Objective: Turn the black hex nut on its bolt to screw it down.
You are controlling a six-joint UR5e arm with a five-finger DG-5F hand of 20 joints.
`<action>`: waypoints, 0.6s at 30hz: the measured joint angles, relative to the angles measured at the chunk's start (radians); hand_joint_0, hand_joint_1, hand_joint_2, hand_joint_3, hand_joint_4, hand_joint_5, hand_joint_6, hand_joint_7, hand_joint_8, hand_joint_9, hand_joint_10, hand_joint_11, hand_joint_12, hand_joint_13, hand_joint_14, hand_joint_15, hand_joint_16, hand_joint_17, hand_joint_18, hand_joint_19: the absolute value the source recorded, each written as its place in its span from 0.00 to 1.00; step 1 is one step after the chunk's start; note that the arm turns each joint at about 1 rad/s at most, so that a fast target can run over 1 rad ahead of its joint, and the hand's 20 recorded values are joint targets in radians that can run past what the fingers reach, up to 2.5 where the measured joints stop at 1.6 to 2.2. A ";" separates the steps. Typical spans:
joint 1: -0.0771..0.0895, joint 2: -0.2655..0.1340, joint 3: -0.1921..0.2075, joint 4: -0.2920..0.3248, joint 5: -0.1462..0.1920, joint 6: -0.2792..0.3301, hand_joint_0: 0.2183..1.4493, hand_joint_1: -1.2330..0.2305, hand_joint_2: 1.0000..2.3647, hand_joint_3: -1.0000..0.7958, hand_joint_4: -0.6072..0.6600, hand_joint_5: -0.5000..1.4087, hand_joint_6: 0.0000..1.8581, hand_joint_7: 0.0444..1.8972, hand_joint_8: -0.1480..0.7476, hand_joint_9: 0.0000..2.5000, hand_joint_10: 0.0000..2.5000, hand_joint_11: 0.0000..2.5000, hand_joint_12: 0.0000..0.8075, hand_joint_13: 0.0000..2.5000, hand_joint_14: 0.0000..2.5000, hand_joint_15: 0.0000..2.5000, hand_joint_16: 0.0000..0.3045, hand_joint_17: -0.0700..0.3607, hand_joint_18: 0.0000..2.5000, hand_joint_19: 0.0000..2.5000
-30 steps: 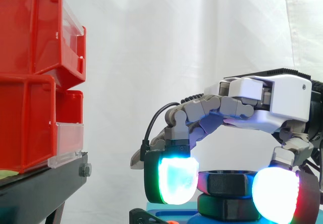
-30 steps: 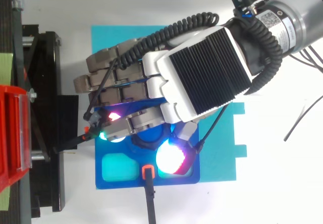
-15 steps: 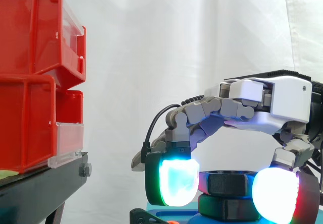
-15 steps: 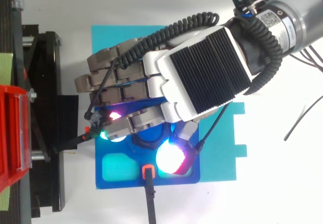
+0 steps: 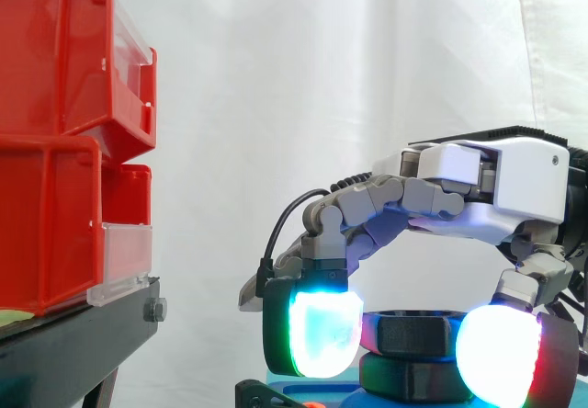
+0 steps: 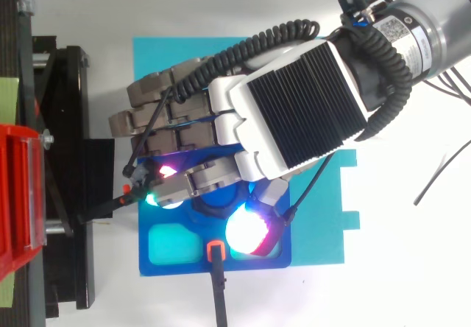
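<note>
The hand (image 5: 496, 183) arches over the work from the right with its fingers curled down. Two glowing fingertip pads (image 5: 322, 334) sit against opposite sides of the black hex nut (image 5: 413, 332), one cyan-green on the left and one white-red on the right, so the nut is pinched between them. This grip appears chosen for torque: opposed pads on the flanks let a wrist rotation carry the nut round. The palm stands clear above, which leaves room for the bolt, whose thread is hidden. The nut sits directly over a second black hex body (image 5: 404, 378), with a narrow seam between the two, so little downward travel appears to remain. From above, the nut lies toward the middle of the blue fixture plate (image 6: 176, 268), largely covered by the fingers. A pale cyan recess (image 6: 173, 244) occupies the plate's near left corner. An orange-tipped black fitting (image 6: 214, 251) sits at the plate's near edge, just beside the white-red pad, and is judged the likeliest obstruction to a sweep of that pad. The plate rests on a cyan sheet (image 6: 324, 231) that extends past its right and far edges. Left of the sheet stands the black stand (image 5: 73, 344), near the outer curled fingers but apart from them. It carries stacked red bins (image 5: 55, 151), well apart from the nut. A white curtain (image 5: 303, 77) closes the background.
</note>
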 measured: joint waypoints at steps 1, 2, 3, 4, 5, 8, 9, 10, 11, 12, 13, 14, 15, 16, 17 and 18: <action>0.000 0.000 0.000 0.000 0.000 0.000 0.27 0.37 0.01 0.35 0.67 0.18 0.37 0.59 0.46 0.32 0.01 0.13 0.39 0.25 0.00 0.06 0.16 0.42 0.25 0.14; 0.000 0.000 0.000 0.000 0.000 0.000 0.28 0.37 0.01 0.35 0.67 0.18 0.37 0.59 0.46 0.32 0.01 0.14 0.39 0.25 0.00 0.05 0.16 0.42 0.25 0.14; 0.000 0.000 0.000 0.001 -0.001 0.000 0.28 0.36 0.01 0.36 0.67 0.18 0.37 0.59 0.46 0.32 0.01 0.14 0.39 0.25 0.00 0.06 0.16 0.42 0.25 0.14; 0.000 0.000 0.000 0.001 -0.001 0.000 0.28 0.36 0.01 0.36 0.67 0.18 0.38 0.59 0.46 0.32 0.01 0.13 0.39 0.25 0.00 0.06 0.16 0.42 0.25 0.14; 0.000 0.000 0.000 0.001 -0.001 0.000 0.28 0.36 0.01 0.36 0.67 0.18 0.38 0.59 0.46 0.32 0.01 0.13 0.38 0.25 0.00 0.06 0.16 0.42 0.25 0.14; 0.000 0.000 0.000 0.001 -0.001 0.000 0.27 0.36 0.01 0.33 0.68 0.18 0.38 0.58 0.46 0.32 0.00 0.13 0.39 0.26 0.00 0.06 0.16 0.42 0.25 0.14; 0.000 0.000 0.000 0.002 -0.001 0.000 0.25 0.37 0.00 0.31 0.69 0.18 0.38 0.57 0.47 0.32 0.01 0.13 0.39 0.26 0.00 0.06 0.17 0.43 0.25 0.14; 0.000 0.000 0.000 0.002 -0.001 0.000 0.24 0.38 0.00 0.29 0.70 0.18 0.36 0.59 0.47 0.32 0.01 0.14 0.39 0.26 0.00 0.06 0.17 0.43 0.26 0.15; 0.000 0.000 0.000 0.002 -0.001 0.000 0.24 0.39 0.00 0.29 0.70 0.18 0.36 0.59 0.47 0.32 0.01 0.14 0.40 0.26 0.00 0.06 0.17 0.43 0.26 0.15; 0.000 0.000 0.000 0.002 -0.001 0.000 0.22 0.40 0.00 0.28 0.71 0.19 0.34 0.62 0.48 0.32 0.00 0.14 0.40 0.26 0.00 0.05 0.17 0.44 0.26 0.14; 0.000 0.000 0.000 0.002 -0.001 0.000 0.21 0.43 0.00 0.28 0.71 0.19 0.32 0.64 0.48 0.32 0.00 0.13 0.42 0.26 0.00 0.05 0.18 0.45 0.27 0.14; 0.000 0.000 0.000 0.002 -0.002 0.000 0.20 0.43 0.00 0.28 0.72 0.19 0.30 0.66 0.48 0.32 0.00 0.13 0.42 0.26 0.00 0.06 0.18 0.45 0.27 0.14; 0.000 0.000 0.000 0.003 -0.002 0.001 0.19 0.46 0.00 0.28 0.73 0.20 0.27 0.67 0.49 0.32 0.01 0.13 0.42 0.26 0.00 0.06 0.19 0.46 0.27 0.14; 0.000 0.000 0.000 0.003 -0.002 0.001 0.19 0.47 0.00 0.28 0.73 0.19 0.27 0.63 0.49 0.32 0.01 0.13 0.43 0.26 0.00 0.05 0.19 0.46 0.27 0.14; 0.000 0.000 0.000 0.004 -0.002 0.001 0.18 0.48 0.00 0.28 0.74 0.19 0.27 0.61 0.49 0.32 0.00 0.13 0.43 0.26 0.00 0.06 0.19 0.46 0.26 0.14; 0.000 0.000 0.000 0.005 -0.002 0.001 0.18 0.50 0.00 0.28 0.74 0.18 0.27 0.59 0.49 0.32 0.00 0.12 0.43 0.26 0.00 0.05 0.19 0.47 0.26 0.14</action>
